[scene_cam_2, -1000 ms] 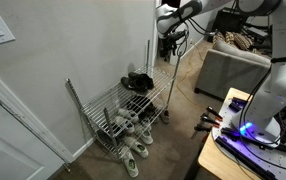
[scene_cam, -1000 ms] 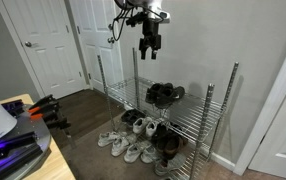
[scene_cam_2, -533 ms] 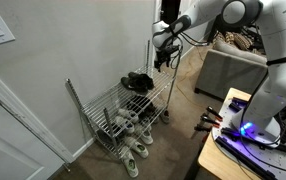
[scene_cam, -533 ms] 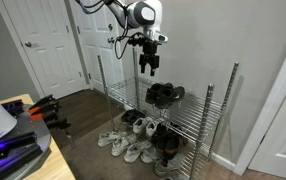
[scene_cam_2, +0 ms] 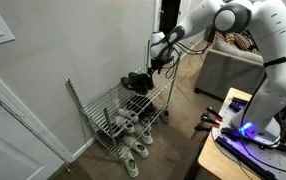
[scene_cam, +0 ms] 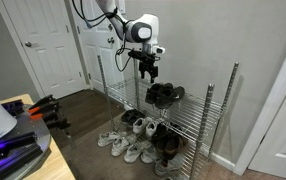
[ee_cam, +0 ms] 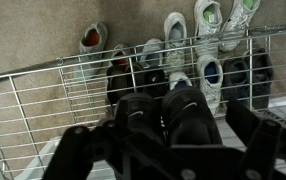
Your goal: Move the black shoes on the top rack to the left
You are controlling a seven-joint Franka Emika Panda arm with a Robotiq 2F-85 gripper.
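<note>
Two black shoes [scene_cam: 164,94], matt and round-toed, are lying side by side on the top rack [ee_cam: 38,105], a grid of thin chrome wire. The claw [scene_cam: 149,70] is hanging just above them, fingers spread wide (holding nothing). Through the wires the wrist view is showing at least six pale sneakers [ee_cam: 205,20] below; an exterior view is adding four upright posts [scene_cam: 208,130].

counter: top rack [scene_cam: 195,108], chrome wire
on it: black shoes [scene_cam: 164,94], pair side by side
floor [scene_cam: 83,105]: beige carpet, I see white sneakers [scene_cam: 118,141] loose on it
</note>
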